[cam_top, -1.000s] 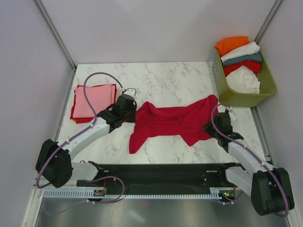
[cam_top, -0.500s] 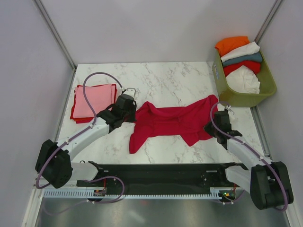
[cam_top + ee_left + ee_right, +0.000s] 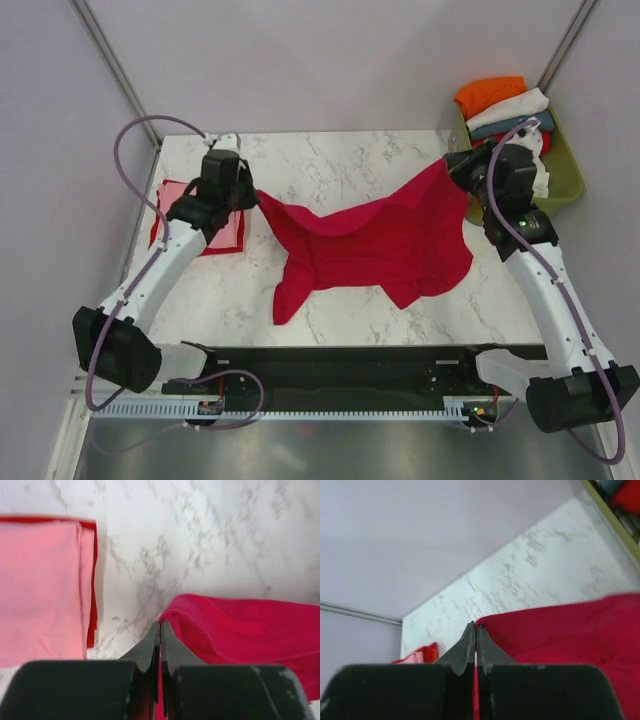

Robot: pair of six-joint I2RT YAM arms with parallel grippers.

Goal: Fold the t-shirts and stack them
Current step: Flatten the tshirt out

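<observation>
I've just hoisted the shirt (image 3: pixel 380 245), pinched in my left fingers (image 3: pixel 149 646) and right fingers (image 3: pixel 466 647), ready to lay flat.

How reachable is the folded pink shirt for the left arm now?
Probably not yet: the left gripper is shut on the crimson shirt, though the pink shirt lies uncovered nearby.

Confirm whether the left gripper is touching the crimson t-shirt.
Touching. The left wrist view shows the left gripper shut on the crimson t-shirt, with red cloth pinched between its jaws.
</observation>
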